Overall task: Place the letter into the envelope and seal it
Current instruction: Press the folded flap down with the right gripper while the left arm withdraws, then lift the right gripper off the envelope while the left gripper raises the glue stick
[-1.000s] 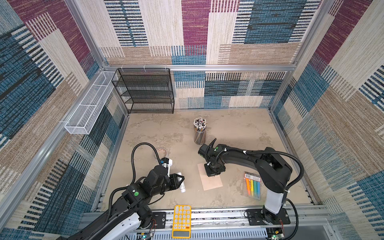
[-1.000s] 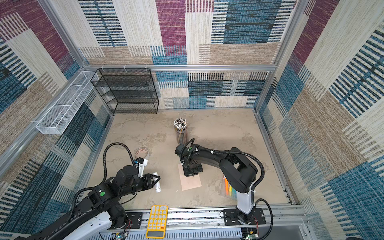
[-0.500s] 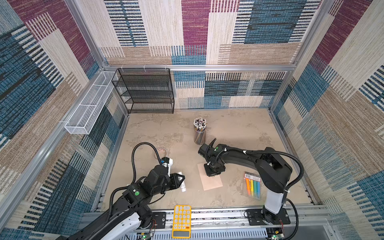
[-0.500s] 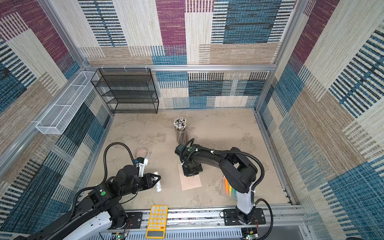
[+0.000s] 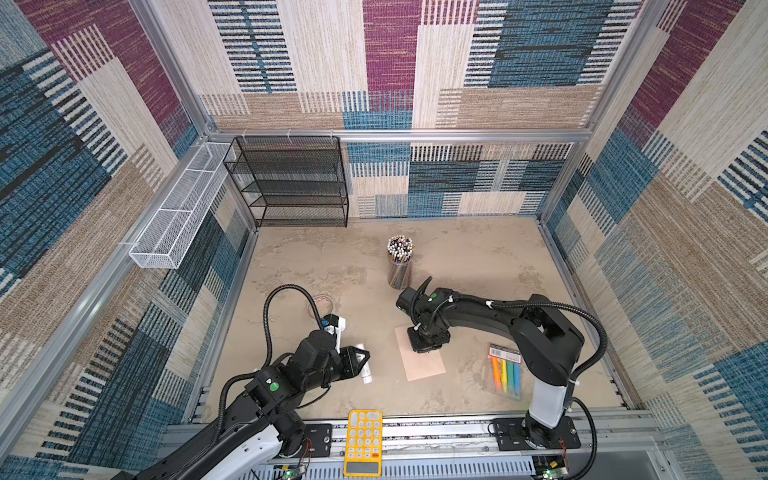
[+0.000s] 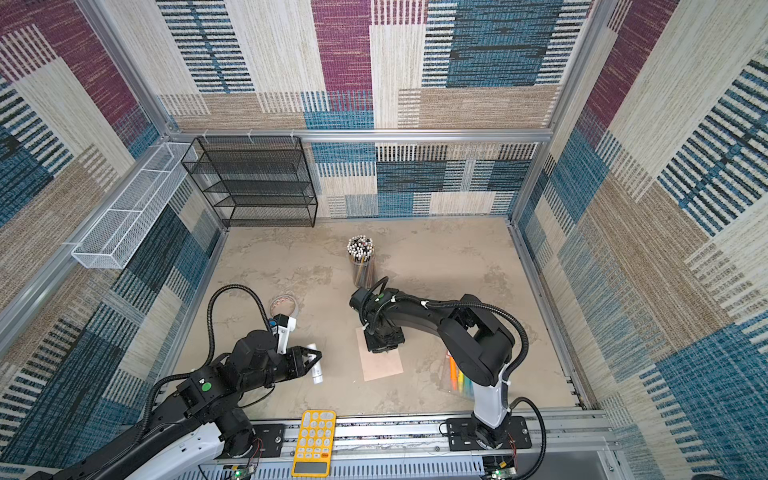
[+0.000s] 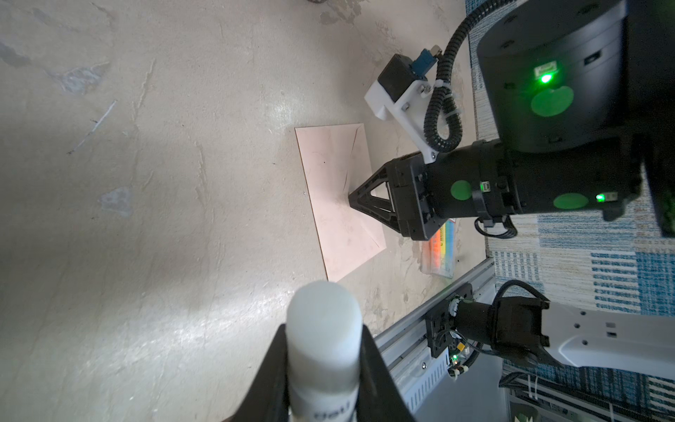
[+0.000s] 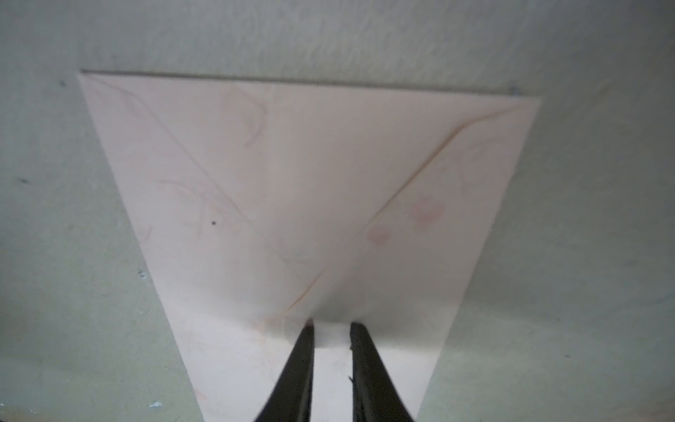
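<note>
The peach-tan envelope (image 5: 422, 365) (image 6: 384, 365) lies flat on the table with its pointed flap folded down, also seen in the left wrist view (image 7: 339, 204). My right gripper (image 5: 426, 350) (image 6: 384, 349) points straight down onto it. In the right wrist view its fingertips (image 8: 308, 330) rest on the envelope (image 8: 292, 175) near the flap's point, a narrow gap between them with nothing in it (image 8: 330, 325). My left gripper (image 5: 366, 356) (image 7: 325, 334) hovers left of the envelope, shut on a white glue stick (image 7: 323, 314) (image 5: 366, 374). The letter is hidden.
A cup of pencils (image 5: 400, 266) stands behind the right arm. A pack of highlighters (image 5: 505, 372) lies right of the envelope. A yellow calculator (image 5: 363, 442) sits on the front rail. A tape roll (image 5: 321, 305), a black mesh shelf (image 5: 291, 183) and a white wire basket (image 5: 178, 216) are at the left.
The right gripper's jaws have parted a little while staying on the envelope. Both arms have hardly moved, and the left still holds the glue stick.
</note>
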